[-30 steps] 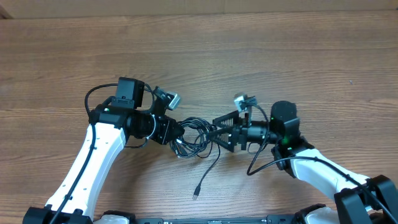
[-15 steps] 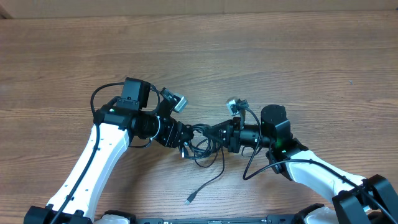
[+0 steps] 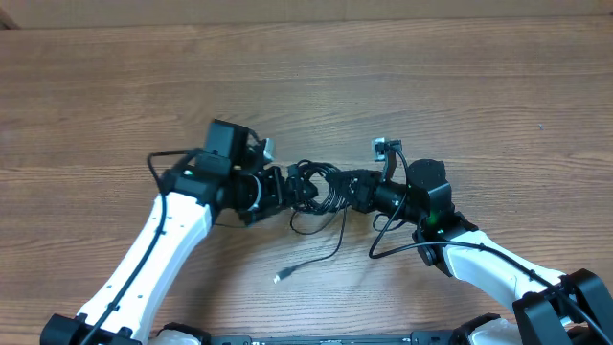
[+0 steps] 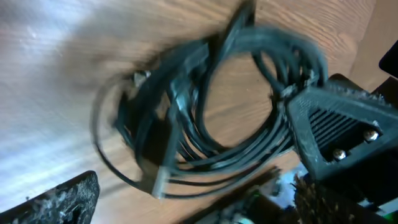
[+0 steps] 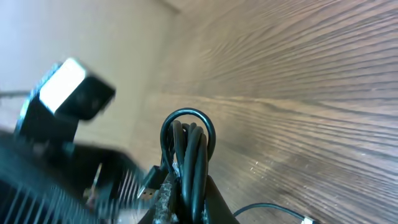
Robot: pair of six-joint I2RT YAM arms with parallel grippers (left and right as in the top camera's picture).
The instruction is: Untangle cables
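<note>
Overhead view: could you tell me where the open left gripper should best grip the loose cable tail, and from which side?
I would grip the loose cable tail on its straight run just behind the plug, coming from above with the left gripper, jaws across it. It hangs free and alone there, apart from the bundle that the right gripper clamps.

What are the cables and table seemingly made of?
cables: black plastic or rubber jacket, slightly glossy, bending in soft loops; plug at the loose end silvery, likely metal. table: matte wood or laminate, grain lines visible.
</note>
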